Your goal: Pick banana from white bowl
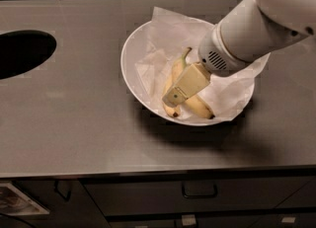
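The white bowl (pixel 132 59) sits in the middle of a steel counter, lined with crumpled white paper (pixel 163 39). Two yellow bananas lie in it. The banana (pixel 199 107) is the longer, thicker one; its greenish stem points toward the back and its body runs to the front right. A shorter, slimmer banana (pixel 169 88) lies on its left. My gripper (pixel 174 96) reaches in from the upper right on a white arm. Its beige end lies low over both bananas and hides their middles.
A dark round opening (pixel 19 52) is cut into the counter at the far left. A dark tiled wall runs behind the counter. Drawers with handles (pixel 199 190) are below the front edge.
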